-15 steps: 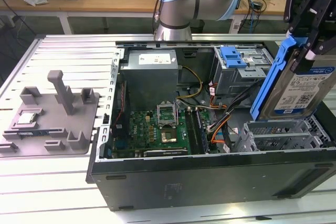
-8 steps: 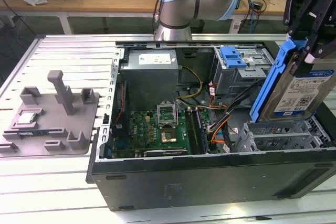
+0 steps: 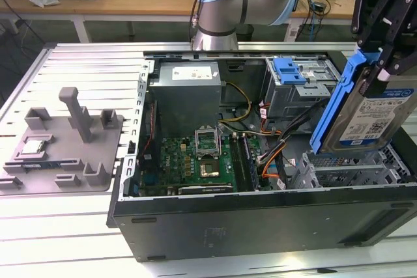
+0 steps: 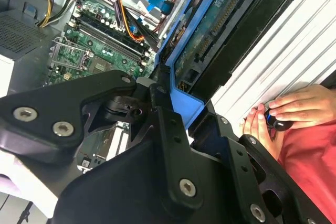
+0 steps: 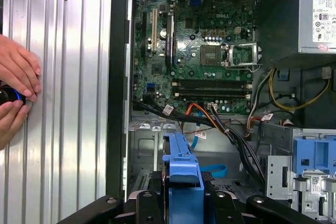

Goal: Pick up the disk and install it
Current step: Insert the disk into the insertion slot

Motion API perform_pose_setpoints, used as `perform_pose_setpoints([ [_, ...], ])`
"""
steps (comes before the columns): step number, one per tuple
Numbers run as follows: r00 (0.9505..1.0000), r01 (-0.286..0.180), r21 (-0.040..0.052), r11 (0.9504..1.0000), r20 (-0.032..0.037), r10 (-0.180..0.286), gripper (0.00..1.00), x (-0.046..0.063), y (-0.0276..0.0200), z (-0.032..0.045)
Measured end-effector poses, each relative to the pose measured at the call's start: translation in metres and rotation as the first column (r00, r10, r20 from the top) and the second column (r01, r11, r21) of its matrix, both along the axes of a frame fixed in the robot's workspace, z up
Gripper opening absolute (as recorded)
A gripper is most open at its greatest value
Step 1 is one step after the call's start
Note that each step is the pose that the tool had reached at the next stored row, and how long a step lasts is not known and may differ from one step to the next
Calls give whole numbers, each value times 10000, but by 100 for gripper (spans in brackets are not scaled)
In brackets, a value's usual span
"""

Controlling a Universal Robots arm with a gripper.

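Note:
In the exterior view the disk (image 3: pixel 368 118), a silver drive with a white-and-blue label in a blue carrier frame, hangs tilted on edge at the right. My black gripper (image 3: pixel 381 63) is shut on its upper end. The disk's lower edge sits just above the metal drive cage (image 3: pixel 355 168) in the front right corner of the open computer case (image 3: pixel 260 216). The second wrist view shows the disk's (image 4: pixel 210 30) green circuit-board side and blue frame between my fingers (image 4: pixel 168 124). In the first wrist view the blue frame of the disk (image 5: pixel 181 174) shows edge-on over the cage.
Inside the case lie a green motherboard (image 3: pixel 202 154), a grey power supply (image 3: pixel 189 86), bundled cables (image 3: pixel 273 144) and another blue-fronted drive bay (image 3: pixel 290 69). A grey fixture plate (image 3: pixel 78 161) with a processor chip (image 3: pixel 34 148) sits at the exterior view's left. A person's hands (image 5: pixel 16 77) rest beside the case.

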State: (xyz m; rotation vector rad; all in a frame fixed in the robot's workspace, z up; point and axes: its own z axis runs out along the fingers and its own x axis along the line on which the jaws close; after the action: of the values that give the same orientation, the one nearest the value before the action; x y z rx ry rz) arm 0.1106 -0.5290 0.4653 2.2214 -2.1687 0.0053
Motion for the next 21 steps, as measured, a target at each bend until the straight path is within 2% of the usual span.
perform_pose_setpoints([
  [21, 10000, 2, 69, 10000, 0, -2, 37, 7, -3, -91],
])
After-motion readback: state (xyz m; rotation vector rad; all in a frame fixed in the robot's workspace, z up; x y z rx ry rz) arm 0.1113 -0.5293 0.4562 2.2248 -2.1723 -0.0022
